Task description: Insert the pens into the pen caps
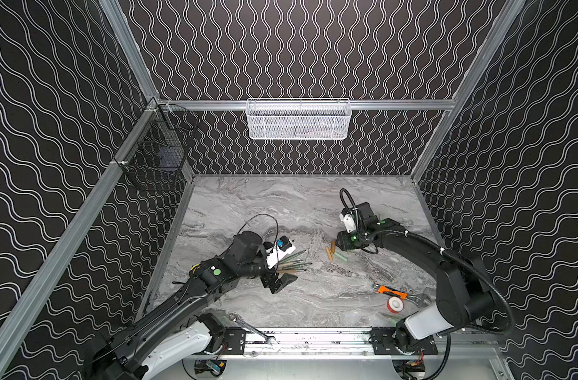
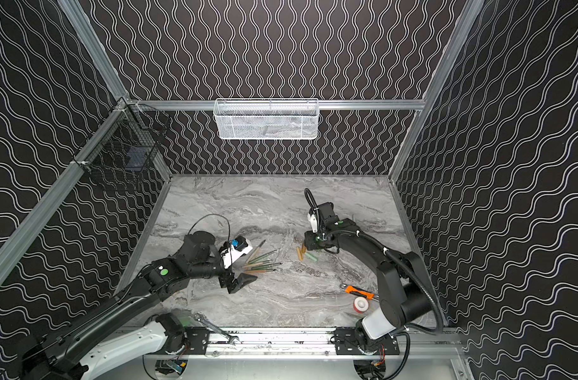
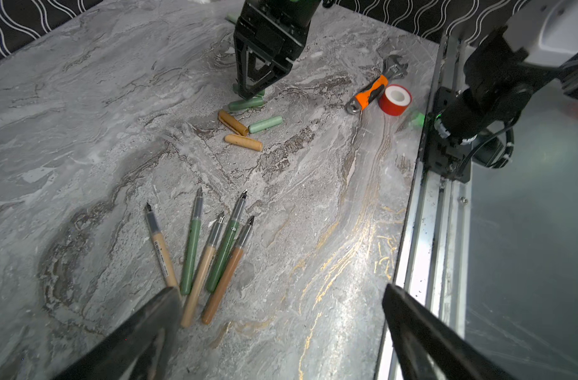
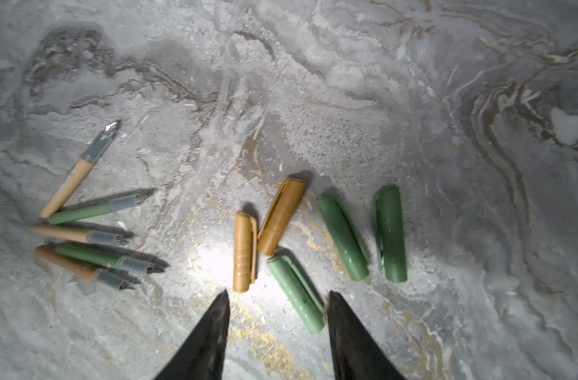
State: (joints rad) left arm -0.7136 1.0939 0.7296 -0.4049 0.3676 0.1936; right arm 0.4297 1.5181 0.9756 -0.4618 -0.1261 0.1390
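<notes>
Grey marble worktop [image 1: 281, 204]. Uncapped pens [image 1: 294, 263] lie in a fan just left of frame centre in both top views. Their barrels bunch at the left and their dark tips spread to the right. Left wrist view shows five pens [image 3: 191, 253], tan and green mixed. The left gripper [image 1: 282, 283] sits at the left end of the fan in frame, fingers [image 3: 142, 329] spread wide, holding nothing. One fingertip is just beside the tan barrel ends.

The pen caps [image 1: 330, 254] form a loose cluster right of centre, well apart from the pens and all lying flat. Right wrist view shows five pen caps [image 4: 244, 253]: two tan, one pale green, two darker green. The right gripper [image 4: 280, 292] points down over the cluster, fingers partly spread, nothing pinched. The pale green cap [image 4: 295, 292] lies in the gap between the tips.

An orange-handled wrench [image 1: 391, 292] and a red-and-white tape roll [image 1: 395, 304] sit just beside each other at lower right of the worktop, away from both grippers.
</notes>
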